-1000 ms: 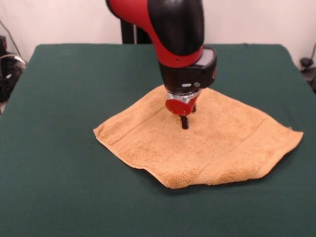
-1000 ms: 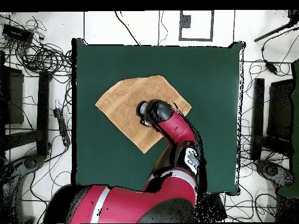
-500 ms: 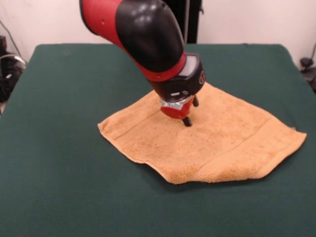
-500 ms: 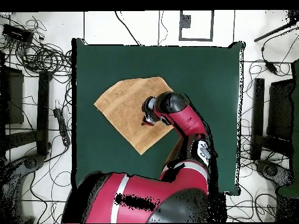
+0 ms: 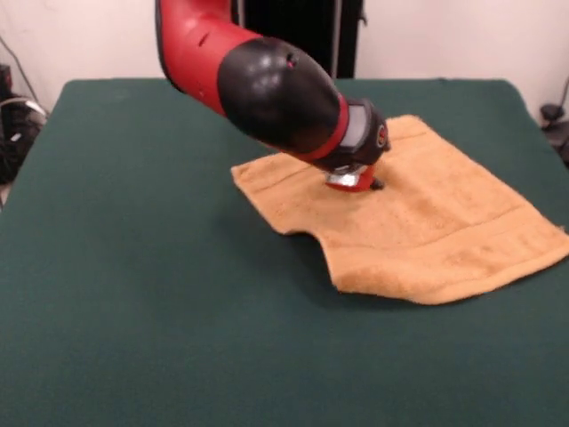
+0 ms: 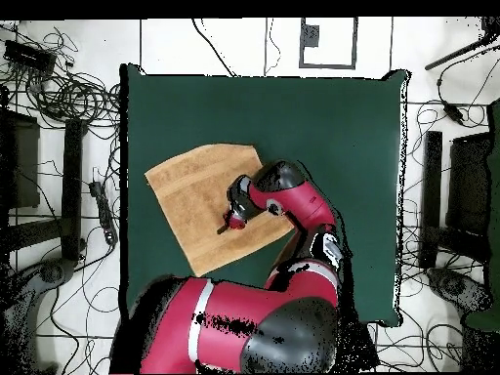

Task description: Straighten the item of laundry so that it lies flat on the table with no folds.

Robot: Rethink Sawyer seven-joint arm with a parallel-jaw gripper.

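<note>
- Towel point(image 5: 436, 231) lies on the tabletop point(image 5: 133, 267), right of centre in the front view, mostly spread; its near-left edge looks curled under.
- Gripper point(image 5: 360, 182) presses onto the cloth, likely to drag it; jaws' state cannot be told.

towel point(image 5: 427, 227) on table point(image 5: 133, 267), pincer point(image 5: 366, 184) atop

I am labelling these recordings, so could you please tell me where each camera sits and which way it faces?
Front view: across the table from the robot, facing it; shows the arm slanting down onto the mustard towel.
Overhead view: above the table, looking straight down; shows the arm and the robot's base at the bottom.
Both share the towel, green table and arm, turned half round.
</note>
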